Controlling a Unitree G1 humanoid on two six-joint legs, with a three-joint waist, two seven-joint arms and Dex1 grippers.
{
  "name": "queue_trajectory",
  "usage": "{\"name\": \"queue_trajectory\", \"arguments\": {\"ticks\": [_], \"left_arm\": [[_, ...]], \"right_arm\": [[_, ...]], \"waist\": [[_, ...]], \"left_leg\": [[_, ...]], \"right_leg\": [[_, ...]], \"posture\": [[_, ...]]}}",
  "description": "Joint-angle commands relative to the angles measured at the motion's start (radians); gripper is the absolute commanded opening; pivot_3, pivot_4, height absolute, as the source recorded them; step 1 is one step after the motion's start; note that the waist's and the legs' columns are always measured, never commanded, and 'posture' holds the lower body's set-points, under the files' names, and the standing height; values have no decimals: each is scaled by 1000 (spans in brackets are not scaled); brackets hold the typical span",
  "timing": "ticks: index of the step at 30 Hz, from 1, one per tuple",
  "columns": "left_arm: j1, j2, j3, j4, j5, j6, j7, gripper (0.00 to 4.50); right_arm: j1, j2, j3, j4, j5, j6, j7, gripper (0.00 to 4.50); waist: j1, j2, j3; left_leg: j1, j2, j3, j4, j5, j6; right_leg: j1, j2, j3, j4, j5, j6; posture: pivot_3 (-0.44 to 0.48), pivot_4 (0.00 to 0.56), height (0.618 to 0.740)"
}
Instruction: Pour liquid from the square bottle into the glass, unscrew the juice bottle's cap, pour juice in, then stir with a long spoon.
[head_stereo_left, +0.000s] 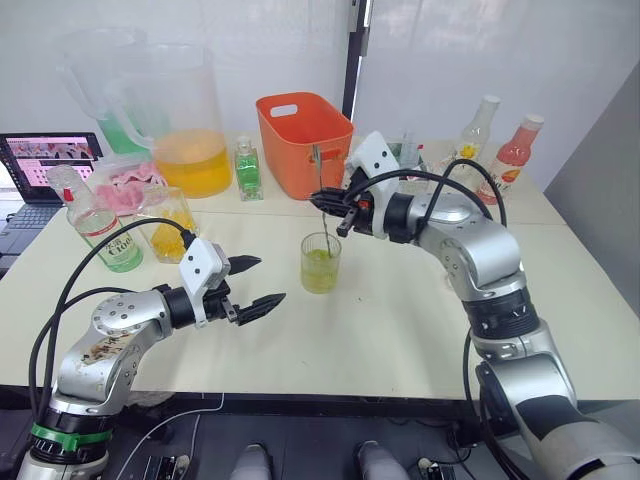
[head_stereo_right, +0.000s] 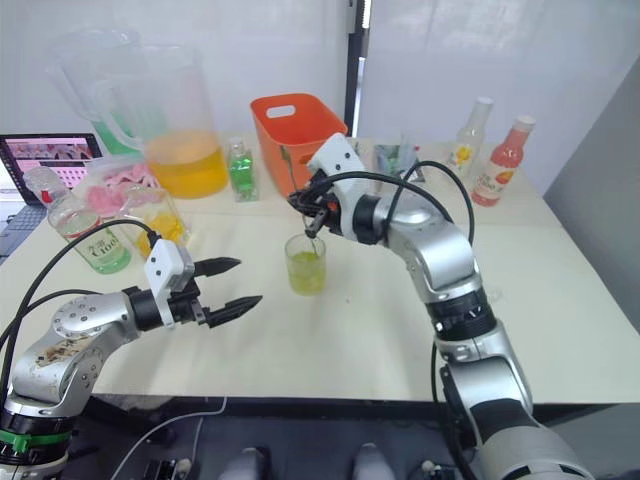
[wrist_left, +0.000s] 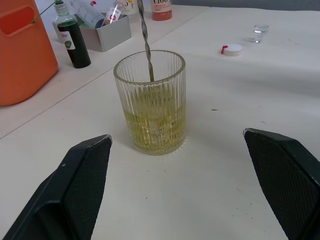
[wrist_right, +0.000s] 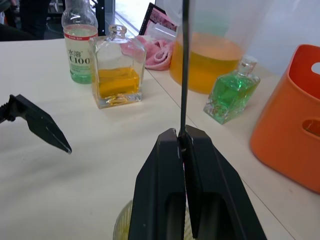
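Right gripper (wrist_right: 182, 137): I had it clamped on the long spoon (head_stereo_left: 319, 190), tip in the glass (head_stereo_left: 320, 263).
Left gripper (head_stereo_left: 258, 281): I held it wide apart, near the glass.

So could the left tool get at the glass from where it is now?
Probably yes. The left tool is open and faces the glass across bare table. The right tool holds the long spoon from above, leaving the glass's sides free.

My right gripper (head_stereo_left: 330, 200) hangs above the glass (head_stereo_left: 320, 263), the long spoon (head_stereo_left: 321, 215) standing in it; my left gripper (head_stereo_left: 262, 283) sits left, the juice bottle (head_stereo_left: 95, 225) farther left.
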Motion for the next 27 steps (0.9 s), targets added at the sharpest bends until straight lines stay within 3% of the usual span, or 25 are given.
{"name": "queue_trajectory", "arguments": {"ticks": [1,7,14,20,27], "left_arm": [[-6,4,7,-15,1,-17,-4,4471],[-2,6,11,-9,1,-21,-9,4471],[-9,2,5,6,7,-32,-16,4471],[-11,3,4,9,8,-34,-21,4471],[-15,-1,3,11,7,-31,-21,4471]], "right_arm": [[-25,28,-26,-35,19,-17,-8,0],[-11,45,-38,-99,85,67,21,0],[-7,-48,-24,-74,34,71,28,0],[-44,-6,-59,-35,21,-2,-18,0],[-39,16,-88,-93,92,73,-14,0]], "waist": [[0,0,0],[1,0,0],[2,0,0],[-4,0,0],[3,0,0]], "left_leg": [[0,0,0,0,0,0],[0,0,0,0,0,0],[0,0,0,0,0,0],[0,0,0,0,0,0],[0,0,0,-1,0,0]], "right_leg": [[0,0,0,0,0,0],[0,0,0,0,0,0],[0,0,0,0,-1,-2],[0,0,0,0,-1,-2],[0,1,0,0,1,1]], "posture": [[0,150,717],[0,150,717],[0,150,717],[0,150,717],[0,150,717]]}}
